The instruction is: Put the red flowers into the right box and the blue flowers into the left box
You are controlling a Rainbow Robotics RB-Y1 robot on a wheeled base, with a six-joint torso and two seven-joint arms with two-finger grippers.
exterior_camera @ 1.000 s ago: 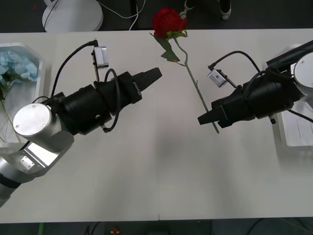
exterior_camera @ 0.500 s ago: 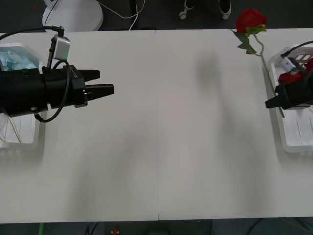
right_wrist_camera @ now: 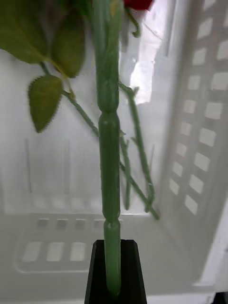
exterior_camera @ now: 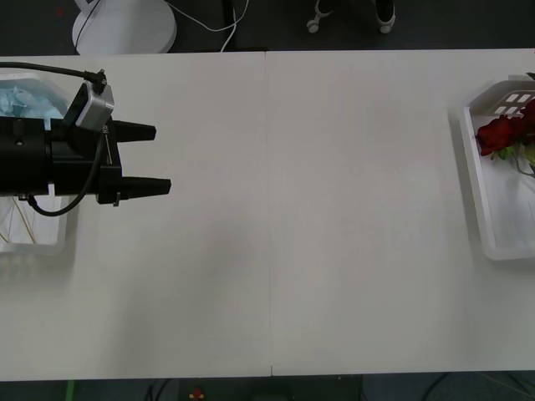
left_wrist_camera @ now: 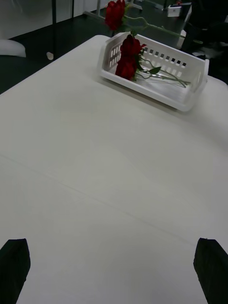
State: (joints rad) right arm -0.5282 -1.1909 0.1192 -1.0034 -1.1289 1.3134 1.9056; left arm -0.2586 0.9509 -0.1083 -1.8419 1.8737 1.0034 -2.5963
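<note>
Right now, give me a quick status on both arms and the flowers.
Left end effector open, beside left box. Right end effector shut on rose stem over right box. Red flowers inside. Nothing in the way.

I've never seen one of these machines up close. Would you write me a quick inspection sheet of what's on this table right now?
Surface: white table, two panels with a seam down the middle.
Job's things: red flowers lie in the right box; one more is held above it by its stem. Blue flowers lie in the left box.
Clutter: nothing seen.
Hands: left hand open beside the left box, holding nothing; right hand shut on the stem.
Cables: a black cable on the left arm; white cable on the floor.
Surroundings: dark floor, white round base.
</note>
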